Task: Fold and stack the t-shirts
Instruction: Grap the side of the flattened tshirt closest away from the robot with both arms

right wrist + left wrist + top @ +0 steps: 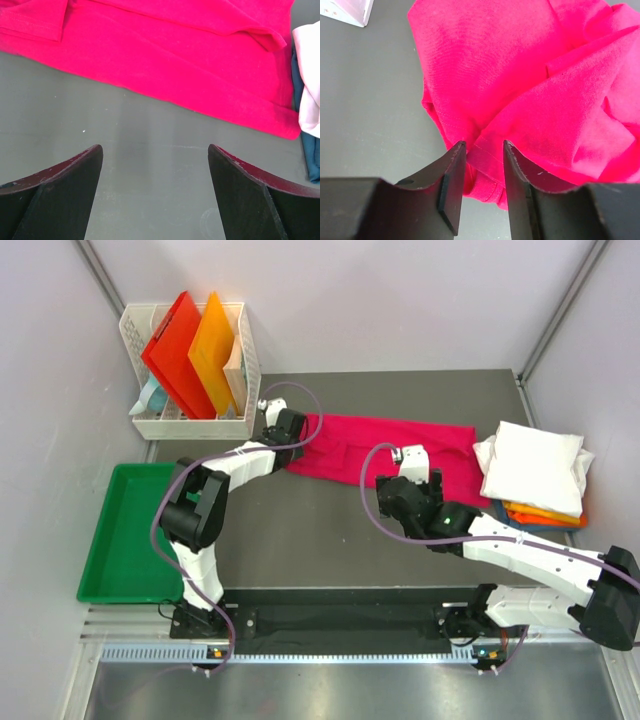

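Note:
A bright magenta t-shirt (390, 445) lies spread along the far part of the dark table, bunched at its left end. My left gripper (283, 430) is at that bunched end. In the left wrist view its jaws (484, 145) stand partly closed, straddling a hem fold of the magenta cloth (520, 75), with a gap still showing. My right gripper (412, 462) hovers open at the shirt's near edge, with only bare table between its fingers (155, 147) and the shirt (165, 55) just beyond them. A folded stack sits at the right: white t-shirt (535, 465) over orange (545, 512) and blue (520, 522).
A white basket (190, 425) at the back left holds a red folder (175, 350) and an orange folder (213, 350). A green tray (110, 580) lies off the table's left side. The stack's white (307, 75) and blue (312, 160) edges show right of the right gripper.

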`<state>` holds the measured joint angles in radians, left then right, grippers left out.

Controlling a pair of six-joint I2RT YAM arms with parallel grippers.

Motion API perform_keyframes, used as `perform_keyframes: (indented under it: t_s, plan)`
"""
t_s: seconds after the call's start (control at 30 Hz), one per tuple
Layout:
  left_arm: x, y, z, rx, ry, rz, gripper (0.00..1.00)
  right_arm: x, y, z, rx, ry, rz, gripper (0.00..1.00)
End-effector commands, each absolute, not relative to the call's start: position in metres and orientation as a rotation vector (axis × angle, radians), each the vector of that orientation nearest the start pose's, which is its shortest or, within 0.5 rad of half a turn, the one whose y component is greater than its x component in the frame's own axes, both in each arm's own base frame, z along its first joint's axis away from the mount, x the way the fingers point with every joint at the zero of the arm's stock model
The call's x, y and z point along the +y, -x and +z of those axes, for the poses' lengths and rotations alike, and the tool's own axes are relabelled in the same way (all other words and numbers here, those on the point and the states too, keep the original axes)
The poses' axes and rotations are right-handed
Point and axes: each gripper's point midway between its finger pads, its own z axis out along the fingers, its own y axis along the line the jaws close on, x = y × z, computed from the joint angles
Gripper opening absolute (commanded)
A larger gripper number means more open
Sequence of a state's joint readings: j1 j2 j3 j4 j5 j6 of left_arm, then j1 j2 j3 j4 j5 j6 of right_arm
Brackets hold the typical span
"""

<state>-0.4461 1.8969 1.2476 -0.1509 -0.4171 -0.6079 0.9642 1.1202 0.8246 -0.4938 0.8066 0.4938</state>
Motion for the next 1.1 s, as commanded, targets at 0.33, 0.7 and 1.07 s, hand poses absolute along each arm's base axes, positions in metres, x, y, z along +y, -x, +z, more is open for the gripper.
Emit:
perform_keyframes:
  t_s: [0.33, 0.7, 1.07]
  plan:
    - [-0.167, -0.472, 0.074, 2.226, 0.39, -0.056, 0.39, 0.167, -0.258, 0.167, 2.061, 0.091, -0.074, 0.86]
    - [-0.166, -0.47, 0.064, 2.25, 0.403, -0.045, 0.38, 0.165, -0.26, 0.166, 2.06, 0.093, -0.082, 0.86]
    - [-0.165, -0.466, 0.057, 2.268, 0.41, -0.041, 0.15, 0.163, -0.26, 0.166, 2.057, 0.094, -0.083, 0.86]
